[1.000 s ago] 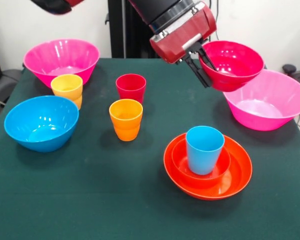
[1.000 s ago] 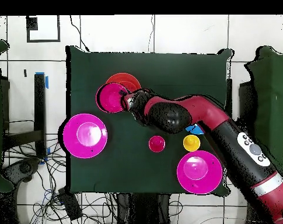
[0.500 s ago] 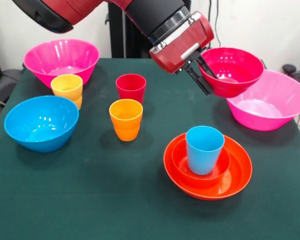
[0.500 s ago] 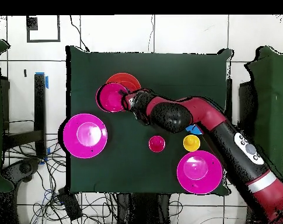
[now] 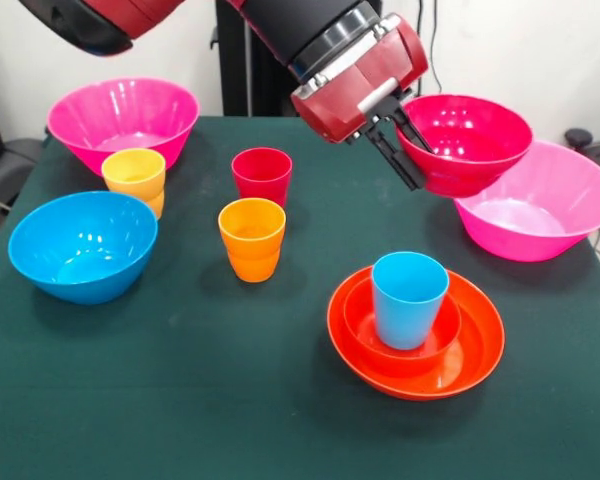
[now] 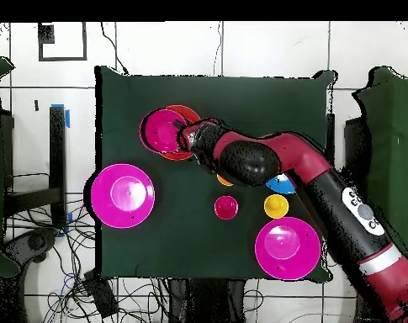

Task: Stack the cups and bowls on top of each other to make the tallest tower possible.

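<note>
My claw [image 5: 408, 148] is clamped on the near rim of the crimson bowl [image 5: 465, 142], which hangs in the air, clear of the table [image 5: 180, 400] and tipped a little. In the front view it sits up and to the right of the stack I judge I am building on — the blue cup [image 5: 409, 298] standing upright in the small orange bowl [image 5: 365, 322], itself nested in the wide orange bowl [image 5: 480, 345]. So the target lies below the held bowl and toward the camera's side, slightly left. From above, the crimson bowl [image 6: 162, 130] already overlaps the wide orange bowl [image 6: 188, 111], though not centred on it.

What matters for the coming move, as I judge it: the bowl hangs off one side of my claw, so its centre, not my claw, must come over the cup's mouth, and the bowl must be level before it goes down — a tilted set-down on that narrow cup could slide off.

One large pink bowl [image 5: 540, 200] sits just behind and below the held bowl; the other pink bowl [image 5: 123, 118], the blue bowl [image 5: 83, 245], and the yellow cup [image 5: 134, 178], red cup [image 5: 261, 175] and orange cup [image 5: 252, 238] stand well apart to the left
</note>
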Controlling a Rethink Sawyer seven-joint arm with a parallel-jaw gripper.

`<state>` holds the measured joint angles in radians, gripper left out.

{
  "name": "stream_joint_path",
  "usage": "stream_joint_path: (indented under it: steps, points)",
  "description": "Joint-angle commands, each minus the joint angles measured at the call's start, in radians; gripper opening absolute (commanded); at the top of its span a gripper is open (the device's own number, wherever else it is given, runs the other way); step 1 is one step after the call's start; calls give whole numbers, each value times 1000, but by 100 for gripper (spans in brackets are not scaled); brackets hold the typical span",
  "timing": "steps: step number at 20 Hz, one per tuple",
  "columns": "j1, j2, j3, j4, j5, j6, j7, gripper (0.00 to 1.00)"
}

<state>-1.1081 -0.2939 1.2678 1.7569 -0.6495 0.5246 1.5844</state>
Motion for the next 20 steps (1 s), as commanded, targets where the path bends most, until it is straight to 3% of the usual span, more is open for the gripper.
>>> stream_joint_path:
  steps: [1,20]
  points:
    - [40,-33,8,-121,-62,84,-328,0]
    - [35,23,0,-206,-57,136,-433,0]
